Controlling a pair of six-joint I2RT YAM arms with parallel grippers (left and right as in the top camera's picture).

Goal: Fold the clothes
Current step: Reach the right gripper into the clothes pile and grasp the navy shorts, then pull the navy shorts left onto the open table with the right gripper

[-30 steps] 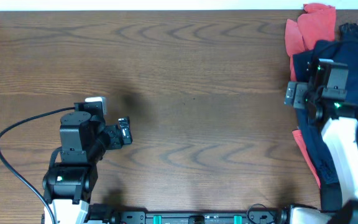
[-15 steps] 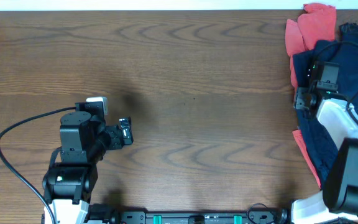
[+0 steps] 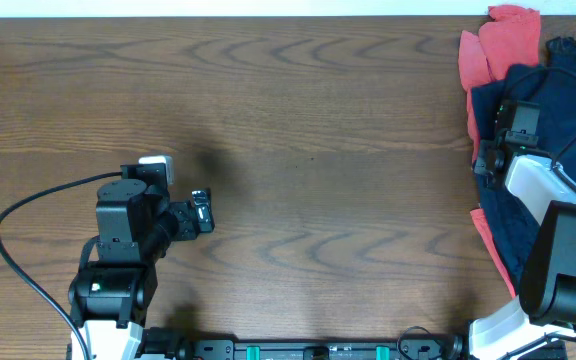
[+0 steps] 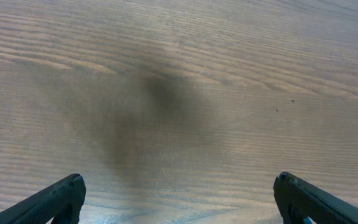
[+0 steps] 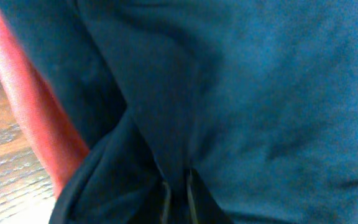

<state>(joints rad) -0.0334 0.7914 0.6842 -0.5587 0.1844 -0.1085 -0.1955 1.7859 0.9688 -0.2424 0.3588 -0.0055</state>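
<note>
Brown wood-grain table takes nearly all the overhead view, and most of it is bare. The clothes lie in one untidy pile at the far right edge, partly cut by the frame. The pile has a navy garment on top and in the middle, w/ a coral-red garment showing at the back corner and again as a strip along the pile's left side.

The right arm reaches over this pile. The left arm sits at the other side, well apart from the clothes.

The left gripper hangs over bare wood, jaws spread wide, nothing between them.

The right gripper is down in the navy cloth. In the right wrist view the two fingers stand very near each other, w/ a ridge of navy cloth rising into the narrow gap. So I judge it is pinching the navy garment, though only the tips are visible.

Step in hand, as I judge: take one garment out of the pile to the free middle of the table. Nothing is laid flat or folded yet, so the task is at its beginning.

To do it well:
- Hold only one layer. The pinch is deep in folds, so a 2nd layer or the red strip may come along.
- Lift first, then pull toward the centre, slowly, so that the rest of the pile stays.
- Bring the left gripper to meet a 2nd corner, bc one grip alone leaves the cloth bunched.
</note>
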